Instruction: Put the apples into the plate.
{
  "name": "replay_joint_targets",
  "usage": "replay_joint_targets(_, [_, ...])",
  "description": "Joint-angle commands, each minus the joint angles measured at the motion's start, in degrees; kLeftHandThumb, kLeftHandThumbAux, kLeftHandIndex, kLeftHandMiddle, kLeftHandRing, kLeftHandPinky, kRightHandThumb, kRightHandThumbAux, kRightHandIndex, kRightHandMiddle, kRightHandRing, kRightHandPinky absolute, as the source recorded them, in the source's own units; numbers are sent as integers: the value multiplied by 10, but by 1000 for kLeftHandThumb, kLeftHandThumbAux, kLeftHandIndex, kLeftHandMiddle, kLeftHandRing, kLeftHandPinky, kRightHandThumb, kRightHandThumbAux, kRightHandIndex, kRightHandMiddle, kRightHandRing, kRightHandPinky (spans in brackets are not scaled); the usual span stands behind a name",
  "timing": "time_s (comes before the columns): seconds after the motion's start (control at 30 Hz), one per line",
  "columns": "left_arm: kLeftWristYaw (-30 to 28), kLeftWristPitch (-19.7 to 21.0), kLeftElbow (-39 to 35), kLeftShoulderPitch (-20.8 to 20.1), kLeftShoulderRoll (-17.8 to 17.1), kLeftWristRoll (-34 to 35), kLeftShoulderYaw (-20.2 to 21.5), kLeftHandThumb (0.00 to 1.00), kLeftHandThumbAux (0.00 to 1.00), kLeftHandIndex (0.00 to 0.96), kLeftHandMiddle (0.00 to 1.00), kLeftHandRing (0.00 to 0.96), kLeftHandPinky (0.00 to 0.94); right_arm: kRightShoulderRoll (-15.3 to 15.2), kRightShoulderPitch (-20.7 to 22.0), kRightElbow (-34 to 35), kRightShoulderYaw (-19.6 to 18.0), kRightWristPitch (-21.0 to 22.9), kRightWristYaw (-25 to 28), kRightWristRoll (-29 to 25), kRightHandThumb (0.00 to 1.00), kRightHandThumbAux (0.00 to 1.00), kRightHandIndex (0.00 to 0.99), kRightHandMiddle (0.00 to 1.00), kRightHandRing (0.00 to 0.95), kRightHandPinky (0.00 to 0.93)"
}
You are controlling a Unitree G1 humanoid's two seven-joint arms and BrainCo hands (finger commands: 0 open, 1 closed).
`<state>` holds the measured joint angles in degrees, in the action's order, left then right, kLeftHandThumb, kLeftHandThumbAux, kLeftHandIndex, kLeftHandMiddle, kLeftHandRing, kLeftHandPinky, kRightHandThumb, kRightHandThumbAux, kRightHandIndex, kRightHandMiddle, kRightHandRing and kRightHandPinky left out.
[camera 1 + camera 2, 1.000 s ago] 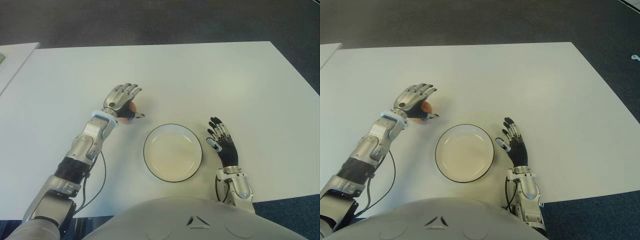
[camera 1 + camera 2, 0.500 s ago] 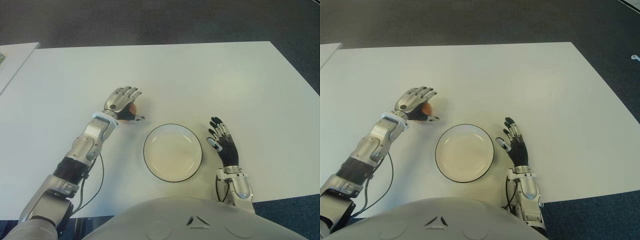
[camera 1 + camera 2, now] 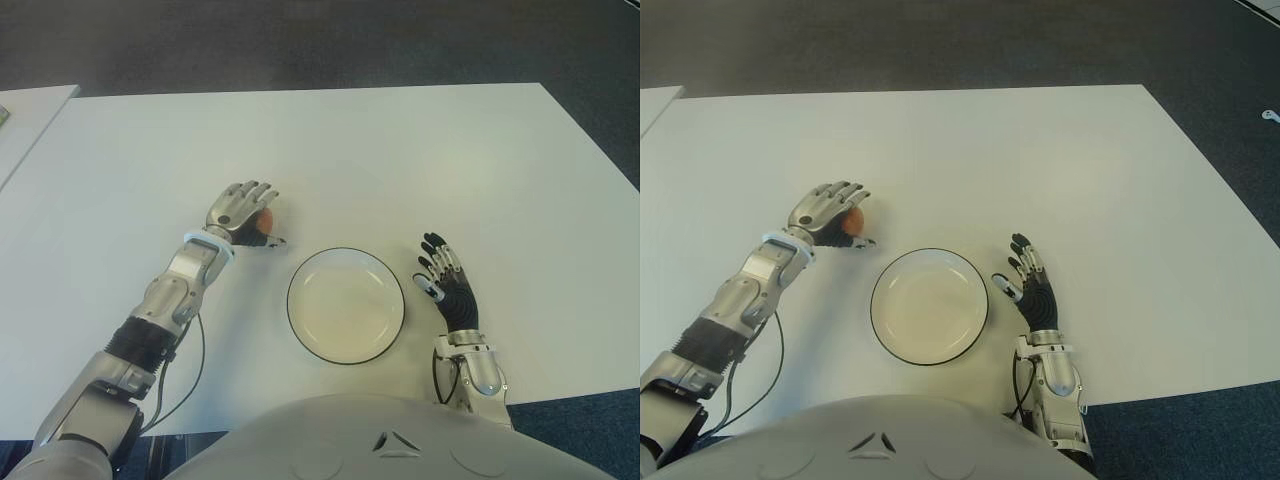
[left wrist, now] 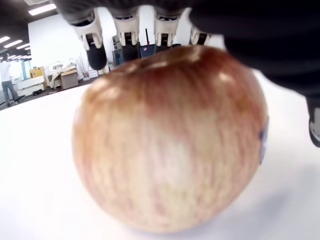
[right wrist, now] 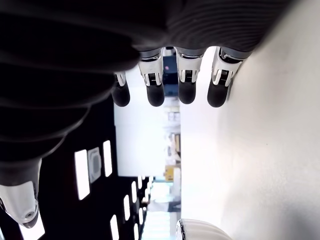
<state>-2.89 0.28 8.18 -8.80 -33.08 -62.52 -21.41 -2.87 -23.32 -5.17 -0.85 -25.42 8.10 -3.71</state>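
apple: one round red-and-yellow streaked apple [image 4: 167,140] with a small dark sticker on its side, sitting on the white table under the left hand's palm, mostly hidden in the eye views, only an orange-red patch showing [image 3: 265,217]
apple position: just beyond and left of the plate, apart from it
plate: round white shallow plate with a thin dark rim [image 3: 346,305], flat on the table near the robot's body, nothing in it

Head stereo downward, wrist cameras close
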Motion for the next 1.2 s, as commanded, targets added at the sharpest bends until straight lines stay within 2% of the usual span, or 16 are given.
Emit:
replay_joint_targets(0.03, [-2,8,19,8,-10,-7,-11,221,348,0,0,0,0,-3,-16,-36,-5,20,2,-2,124,562,0,0,0,0])
replay_joint_targets(1.2, [12,15,70,3,-44,-2,-15,174,412,0,0,0,0,-2,-15,-43,-17,15,19,-34,134,537,0,0,0,0])
